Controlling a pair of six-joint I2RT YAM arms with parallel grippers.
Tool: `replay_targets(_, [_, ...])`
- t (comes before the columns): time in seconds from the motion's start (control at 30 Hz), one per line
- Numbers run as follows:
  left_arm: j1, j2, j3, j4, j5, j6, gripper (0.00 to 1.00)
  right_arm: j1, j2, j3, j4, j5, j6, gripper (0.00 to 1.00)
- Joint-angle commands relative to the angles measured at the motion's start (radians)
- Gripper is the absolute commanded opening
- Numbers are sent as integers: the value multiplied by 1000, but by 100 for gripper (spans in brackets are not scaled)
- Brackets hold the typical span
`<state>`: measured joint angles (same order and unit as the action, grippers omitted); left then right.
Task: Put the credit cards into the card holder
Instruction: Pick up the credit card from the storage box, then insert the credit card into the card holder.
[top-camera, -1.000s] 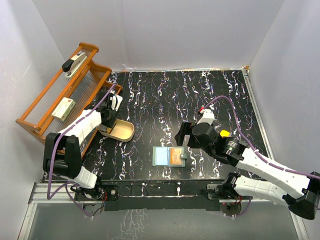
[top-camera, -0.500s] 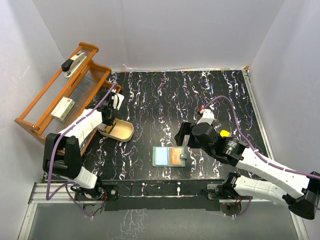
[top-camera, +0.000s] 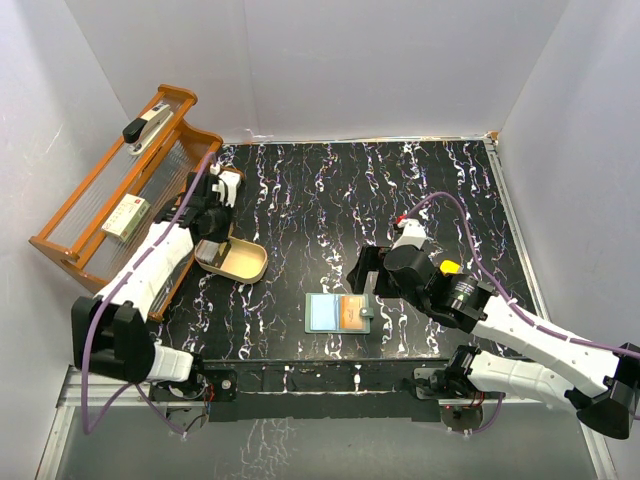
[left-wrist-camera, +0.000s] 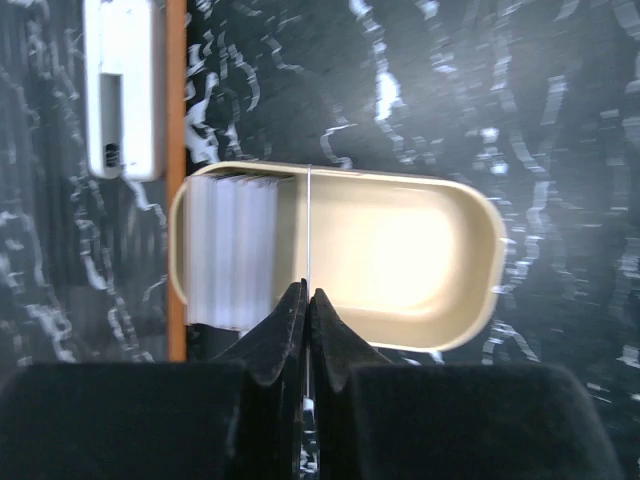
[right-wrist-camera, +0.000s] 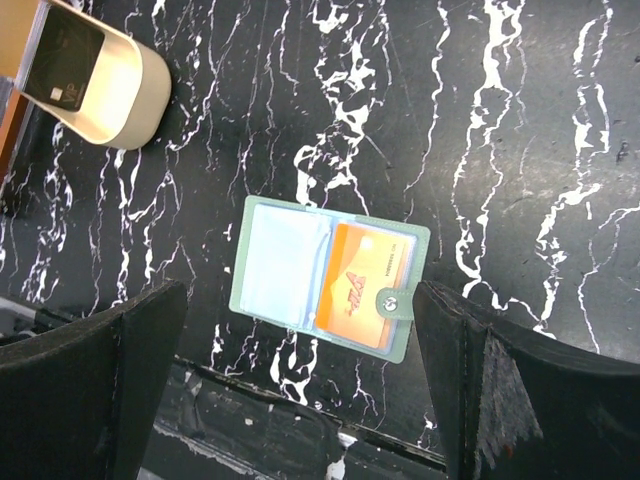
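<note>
Left wrist view shows the left gripper (left-wrist-camera: 307, 300) pinched tight on a single credit card (left-wrist-camera: 310, 220), which is seen edge-on as a thin pale line rising from between the closed fingers. A second ago this gripper was down inside the tan oval dish (left-wrist-camera: 400, 255). It has since lifted up, so the card is now clear of the dish and hangs above it. The rest of the credit cards (left-wrist-camera: 232, 250) remain stacked at the left end of that dish, beside the wooden rack (top-camera: 110, 210). The card holder (top-camera: 340, 313) has not moved: it lies open and flat on the black marbled table (top-camera: 330, 200), near the front edge and well apart from the dish, to its right. An orange card (right-wrist-camera: 365, 285) already sits in its right-hand pocket, next to the snap tab, and the pale teal left-hand pocket looks empty. The right gripper (top-camera: 365, 278) hovers just beyond the holder with its fingers spread wide, holding nothing. The pick-up therefore looks complete. What seems to come next is carrying this card rightward to the right gripper and handing it over. The holder is unsecured and may slide unless it is steadied.
</note>
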<state>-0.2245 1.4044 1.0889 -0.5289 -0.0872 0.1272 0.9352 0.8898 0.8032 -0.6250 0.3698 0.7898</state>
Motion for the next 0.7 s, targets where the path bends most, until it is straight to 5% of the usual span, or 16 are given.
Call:
replay_targets(0.0, [0,-133,4,5,248,-135,0,5,-12,24,77,-65,-15,96])
replay_targets(0.2, [1,-258,-86,104,511,-309,0,5,-34,12,164,-164,0,90])
replay_targets(0.43, [-1,-336,-162,269,787,-640,0,5,-57,-13,349,-284,42,48])
replay_targets(0.67, [-30,-441,-315,566,950,-984,0,5,-56,-65,567,-371,130,36])
